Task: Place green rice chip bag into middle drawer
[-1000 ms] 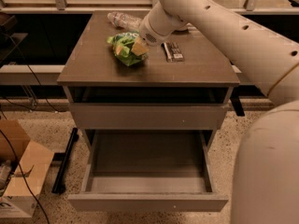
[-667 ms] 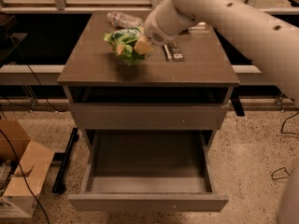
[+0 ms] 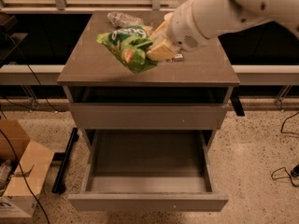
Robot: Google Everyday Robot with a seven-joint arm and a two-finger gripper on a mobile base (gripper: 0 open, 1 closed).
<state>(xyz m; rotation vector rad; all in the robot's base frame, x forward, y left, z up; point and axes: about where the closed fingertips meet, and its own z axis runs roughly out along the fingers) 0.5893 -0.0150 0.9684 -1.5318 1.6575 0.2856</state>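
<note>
Green rice chip bag (image 3: 130,46), a bright glossy pouch, has left the brown cabinet top (image 3: 205,70) (it lay there a second ago) — clamped in my pale two-finger gripper (image 3: 158,50) above it — so the open wide grey middle drawer (image 3: 147,203) below comes next.

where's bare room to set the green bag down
The open drawer is bare wall to wall. The cabinet top is free along its front edge. Crowded at the back: a bottle, and the claw gripping the green bag.
</note>
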